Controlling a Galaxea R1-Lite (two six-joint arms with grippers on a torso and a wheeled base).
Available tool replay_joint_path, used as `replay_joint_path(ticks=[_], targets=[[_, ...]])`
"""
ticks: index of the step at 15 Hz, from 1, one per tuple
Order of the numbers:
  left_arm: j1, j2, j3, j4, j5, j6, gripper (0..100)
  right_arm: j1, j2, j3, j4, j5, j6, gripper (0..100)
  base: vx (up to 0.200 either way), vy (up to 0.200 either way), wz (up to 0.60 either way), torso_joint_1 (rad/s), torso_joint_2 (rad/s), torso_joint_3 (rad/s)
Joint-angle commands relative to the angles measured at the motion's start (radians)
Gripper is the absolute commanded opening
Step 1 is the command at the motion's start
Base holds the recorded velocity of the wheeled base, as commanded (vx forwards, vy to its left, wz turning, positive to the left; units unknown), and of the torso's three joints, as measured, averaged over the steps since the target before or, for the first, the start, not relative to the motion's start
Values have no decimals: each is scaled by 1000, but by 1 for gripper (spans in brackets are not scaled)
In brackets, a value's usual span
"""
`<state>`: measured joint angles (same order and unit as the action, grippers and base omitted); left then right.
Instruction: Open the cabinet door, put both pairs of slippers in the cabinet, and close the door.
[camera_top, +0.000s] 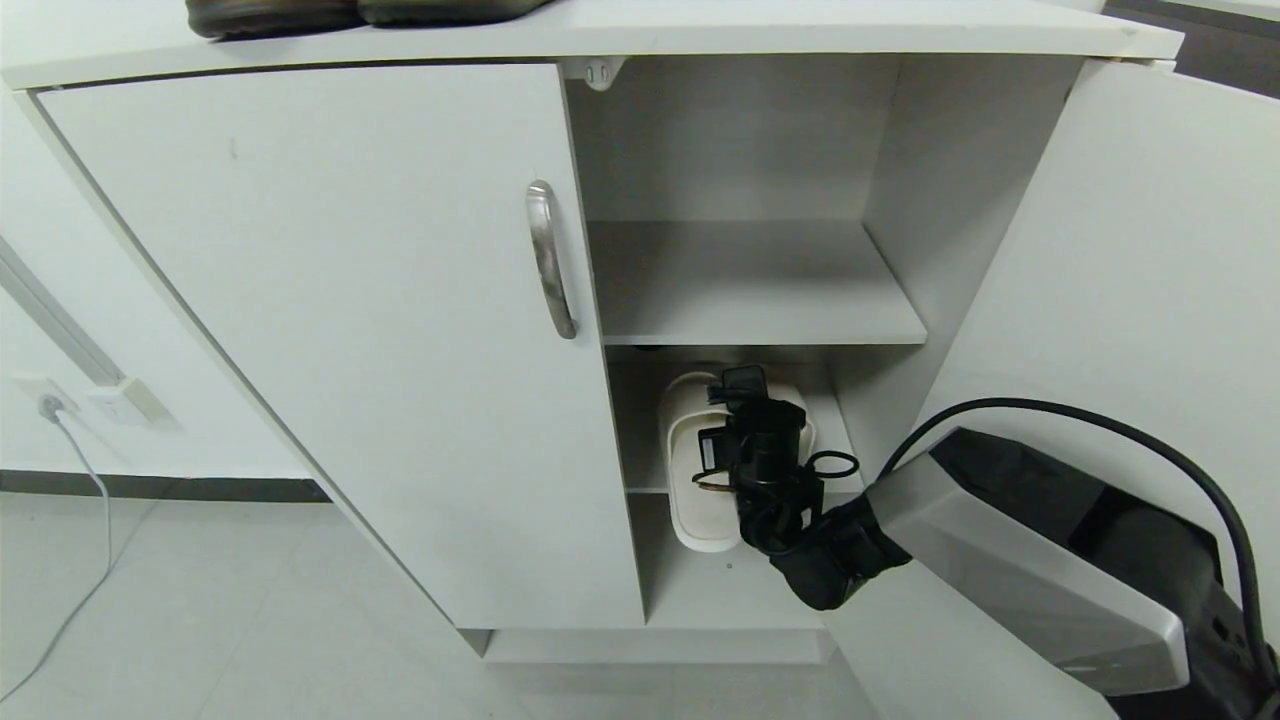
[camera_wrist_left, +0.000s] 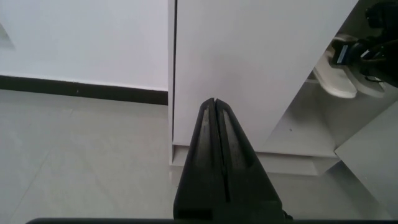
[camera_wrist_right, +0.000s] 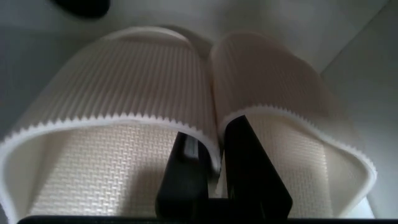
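The right gripper (camera_wrist_right: 214, 149), clenched on the cream slippers (camera_wrist_right: 118, 87) by their inner straps, probably needed to slide them deeper into the cabinet (camera_top: 760, 150) before releasing.

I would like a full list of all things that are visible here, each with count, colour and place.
white wooden cabinet: one, white, against the wall.
closed left door: one, white, bearing a curved silver handle.
open right door: one, white, swung outward.
cream ribbed slippers: one pair, cream, on a lower shelf inside.
dark brown slippers: one pair, dark, on the cabinet top.
white wall socket: one, white, low on the left wall, with a cable.
left gripper: black, shut, before the closed door.
right gripper: black, shut on the cream slippers.
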<state>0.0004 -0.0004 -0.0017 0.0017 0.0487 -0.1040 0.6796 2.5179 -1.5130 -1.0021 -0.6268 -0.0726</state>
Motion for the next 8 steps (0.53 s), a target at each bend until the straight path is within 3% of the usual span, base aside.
replay_joint_path(ticks=[1,8], targets=[[1,0,0,0,0,0,0,-20,24,-49,30,2,-1,0,0,0,0,0,0,0],[1,0,0,0,2,-3,0,-51,90,-283,186,4,0,0,0,0,0,0,0,0]])
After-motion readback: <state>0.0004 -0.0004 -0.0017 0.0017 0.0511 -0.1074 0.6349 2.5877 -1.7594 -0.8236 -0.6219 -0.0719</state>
